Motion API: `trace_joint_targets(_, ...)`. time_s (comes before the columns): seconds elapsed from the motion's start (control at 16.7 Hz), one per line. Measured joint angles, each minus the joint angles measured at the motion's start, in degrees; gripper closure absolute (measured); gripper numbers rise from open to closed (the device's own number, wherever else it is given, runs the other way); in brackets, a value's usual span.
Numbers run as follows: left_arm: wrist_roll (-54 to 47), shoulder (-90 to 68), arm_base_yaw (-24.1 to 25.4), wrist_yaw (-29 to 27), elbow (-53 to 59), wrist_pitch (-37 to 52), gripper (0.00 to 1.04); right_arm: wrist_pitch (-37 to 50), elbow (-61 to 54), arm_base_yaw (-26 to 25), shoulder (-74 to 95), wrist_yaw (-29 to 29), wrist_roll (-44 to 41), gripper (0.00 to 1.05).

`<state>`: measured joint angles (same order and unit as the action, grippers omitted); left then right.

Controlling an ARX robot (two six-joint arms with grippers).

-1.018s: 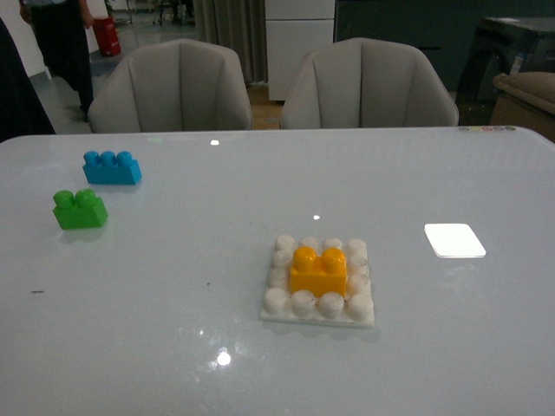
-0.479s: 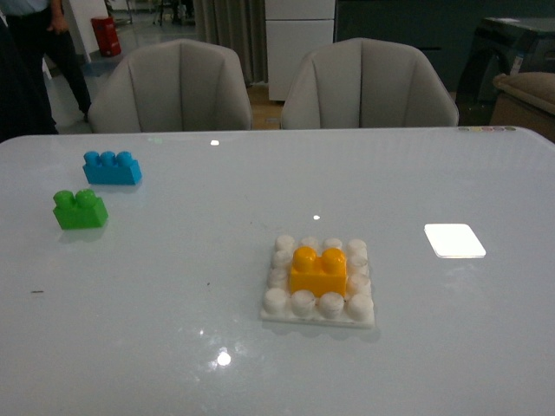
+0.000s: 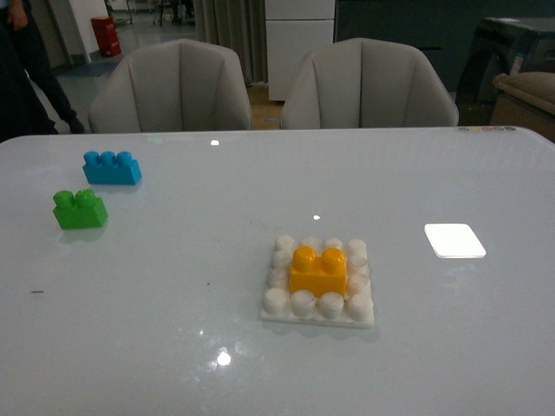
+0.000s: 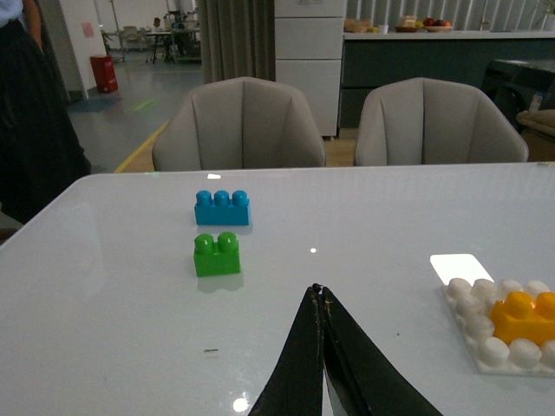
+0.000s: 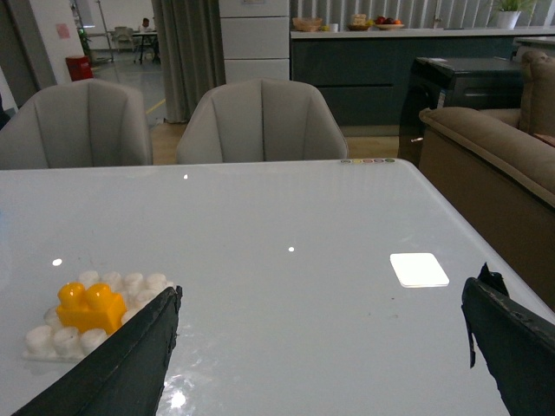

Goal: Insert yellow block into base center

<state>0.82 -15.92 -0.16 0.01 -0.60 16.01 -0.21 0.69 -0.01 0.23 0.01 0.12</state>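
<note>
The yellow block [image 3: 317, 271] sits pressed onto the middle studs of the white base [image 3: 317, 305], which lies on the table a little right of centre. The left wrist view shows the same yellow block [image 4: 527, 317] on the base [image 4: 486, 322], off to one side of my left gripper [image 4: 319, 290], whose black fingers are shut together on nothing above bare tabletop. In the right wrist view my right gripper [image 5: 323, 290] stands wide open and empty, with the yellow block [image 5: 87, 305] on the base [image 5: 52, 340] just beyond one finger. Neither arm appears in the front view.
A green two-stud brick [image 3: 80, 209] and a blue three-stud brick [image 3: 111, 167] stand at the table's far left. A bright patch of reflected light [image 3: 453, 240] lies right of the base. Two grey chairs [image 3: 169, 87] stand behind the table, and a person [image 3: 22, 65] is at the back left.
The person at the back left has shifted further left. The blocks and the base have not moved.
</note>
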Motion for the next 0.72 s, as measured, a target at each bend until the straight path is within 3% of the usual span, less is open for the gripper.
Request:
trace_joint_targets(0.36, 0.0, 6.4, 0.0, 0.0, 0.0, -6.4, 1.03, 0.0, 0.0, 0.0, 0.0, 0.0, 0.0, 0.06)
trace_joint_targets(0.42, 0.0, 12.1, 0.0, 0.1, 0.0, -15.2, 1.03, 0.0, 0.0, 0.0, 0.0, 0.0, 0.0, 0.06)
trace_joint_targets(0.72, 0.0, 15.4, 0.0, 0.0, 0.0, -16.3, 1.03, 0.0, 0.0, 0.0, 0.0, 0.0, 0.0, 0.06)
